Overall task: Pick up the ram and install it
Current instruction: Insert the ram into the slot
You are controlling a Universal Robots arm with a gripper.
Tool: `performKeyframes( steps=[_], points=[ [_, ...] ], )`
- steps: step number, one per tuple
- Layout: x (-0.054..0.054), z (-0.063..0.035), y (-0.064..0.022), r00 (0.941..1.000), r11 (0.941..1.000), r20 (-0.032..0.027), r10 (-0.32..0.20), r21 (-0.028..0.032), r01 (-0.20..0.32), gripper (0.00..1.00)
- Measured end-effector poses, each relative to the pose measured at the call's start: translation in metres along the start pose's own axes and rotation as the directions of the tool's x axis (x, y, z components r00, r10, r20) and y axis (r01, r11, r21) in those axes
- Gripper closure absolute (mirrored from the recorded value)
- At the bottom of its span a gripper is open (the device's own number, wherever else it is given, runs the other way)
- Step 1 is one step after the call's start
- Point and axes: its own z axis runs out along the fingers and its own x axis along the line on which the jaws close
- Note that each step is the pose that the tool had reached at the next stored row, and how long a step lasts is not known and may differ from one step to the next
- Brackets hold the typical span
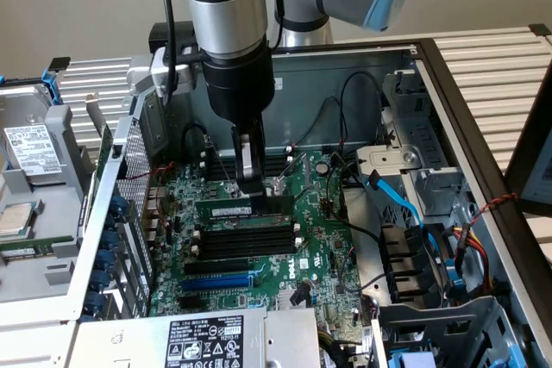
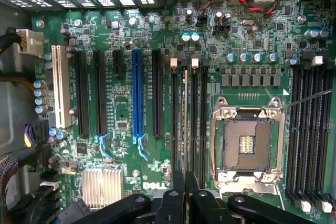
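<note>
The ram, a long green stick with a white label strip, stands on edge at the far side of a bank of black memory slots on the motherboard. My gripper comes straight down on its top edge, toward its end on the exterior view's right, fingers shut on it. In the wrist view the ram shows edge-on as a thin line between black slots, running up from my closed gripper. Whether it is fully seated in its slot I cannot tell.
The open computer case wall rises at the exterior view's left. A blue expansion slot and the power supply are nearby. Cables crowd the right. The empty processor socket sits beside the slots.
</note>
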Motion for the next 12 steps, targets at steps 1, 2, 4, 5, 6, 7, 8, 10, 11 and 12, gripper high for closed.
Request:
performKeyframes(
  steps=[1,2,4,5,6,7,8,10,11,12],
  points=[
    [0.0000,0.0009,0.0001,1.0000,1.0000,-0.0005,0.000,0.0001,0.000,0.87],
    [0.0000,0.0020,0.0002,1.0000,1.0000,-0.0013,-0.001,0.0002,0.001,0.87],
    [-0.0001,0.0039,0.0003,1.0000,1.0000,-0.0025,-0.007,0.0006,0.007,0.87],
    [-0.0002,0.0046,0.0005,0.9999,0.9999,-0.0031,-0.011,0.0008,0.011,0.87],
    [-0.0002,0.0052,0.0005,0.9999,0.9999,-0.0032,-0.016,0.0012,0.016,0.87],
    [-0.0002,0.0057,0.0006,0.9997,0.9997,-0.0035,-0.022,0.0015,0.022,0.87],
    [-0.0003,0.0063,0.0006,0.9996,0.9996,-0.0036,-0.028,0.0019,0.028,0.87],
    [-0.0002,0.0070,0.0007,0.9994,0.9994,-0.0044,-0.036,0.0022,0.036,0.87],
    [-0.0002,0.0075,0.0008,0.9993,0.9993,-0.0049,-0.037,0.0024,0.037,0.87],
    [-0.0002,0.0081,0.0008,0.9993,0.9993,-0.0060,-0.037,0.0025,0.037,0.87]
  ],
)
